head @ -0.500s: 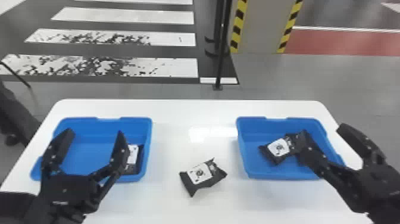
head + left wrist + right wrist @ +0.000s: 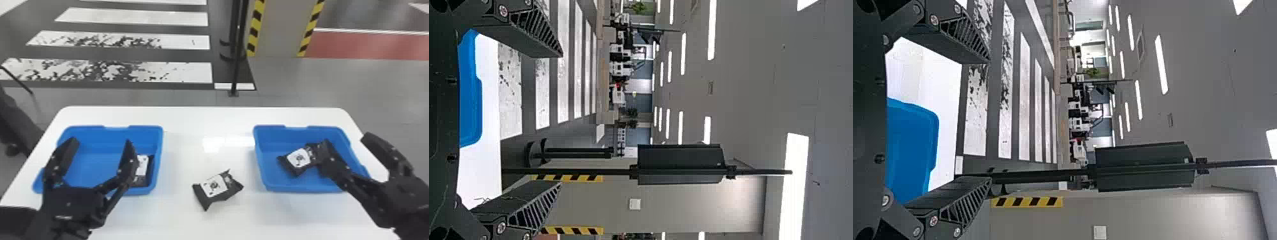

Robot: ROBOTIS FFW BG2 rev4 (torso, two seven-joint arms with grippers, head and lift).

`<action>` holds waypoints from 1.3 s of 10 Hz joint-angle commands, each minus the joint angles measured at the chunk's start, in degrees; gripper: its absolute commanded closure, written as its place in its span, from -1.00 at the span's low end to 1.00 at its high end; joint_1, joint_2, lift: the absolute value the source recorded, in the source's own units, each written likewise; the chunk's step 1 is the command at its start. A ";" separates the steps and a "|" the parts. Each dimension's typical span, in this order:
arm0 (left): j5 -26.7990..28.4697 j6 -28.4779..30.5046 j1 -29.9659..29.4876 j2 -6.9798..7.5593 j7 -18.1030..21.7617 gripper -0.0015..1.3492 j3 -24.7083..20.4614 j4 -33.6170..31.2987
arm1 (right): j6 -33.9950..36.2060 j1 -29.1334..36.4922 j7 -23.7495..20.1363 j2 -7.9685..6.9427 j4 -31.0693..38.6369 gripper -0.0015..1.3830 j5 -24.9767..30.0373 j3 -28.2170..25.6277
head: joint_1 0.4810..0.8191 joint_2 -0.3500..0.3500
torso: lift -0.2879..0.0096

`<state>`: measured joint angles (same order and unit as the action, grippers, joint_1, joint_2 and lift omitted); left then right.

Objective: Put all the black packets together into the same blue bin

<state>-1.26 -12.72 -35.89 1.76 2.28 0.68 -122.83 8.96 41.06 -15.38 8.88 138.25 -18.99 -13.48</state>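
Note:
In the head view my left gripper (image 2: 102, 143) stands open above the left blue bin (image 2: 95, 131), and my right gripper (image 2: 348, 138) is open over the right blue bin (image 2: 265, 178). One black packet (image 2: 142, 166) lies against the right wall of the left bin, partly behind a finger. Another black packet (image 2: 214, 187) rests on the table between the bins. A third black packet (image 2: 297, 161) is in the right bin, its right end partly covered by a finger. Both left gripper (image 2: 561, 120) and right gripper (image 2: 989, 120) have wide-spread fingers in their wrist views, nothing between them.
Both bins stand on a white table (image 2: 204, 118), whose far edge runs behind them. Beyond it on the floor are a black post (image 2: 237, 57) and a pillar with yellow-black striped edges (image 2: 277, 32).

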 commanded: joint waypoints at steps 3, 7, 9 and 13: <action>0.00 -0.08 -0.10 0.00 0.00 -0.81 -0.11 0.00 | -0.11 -1.26 -0.09 0.35 -0.65 -0.72 -0.10 0.57 | 0.27 -0.17 | 0.20; 0.00 0.48 0.18 0.09 0.00 -0.81 0.12 0.00 | 1.44 -8.72 -1.93 4.04 -6.42 -0.72 -1.35 7.77 | 0.27 -0.07 | 0.20; 0.00 0.62 0.18 0.09 0.00 -0.81 0.12 0.00 | 6.50 -13.22 -4.31 5.27 -9.09 -0.72 -0.55 10.63 | 0.27 0.08 | 0.20; -0.11 0.90 0.32 0.09 0.00 -0.81 0.23 0.00 | 15.22 -21.37 -9.76 5.89 -15.42 -0.72 2.76 13.25 | 0.27 0.22 | 0.20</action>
<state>-1.36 -11.85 -35.62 1.85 2.30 0.91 -122.83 23.09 20.72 -25.03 14.68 123.63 -16.77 -0.55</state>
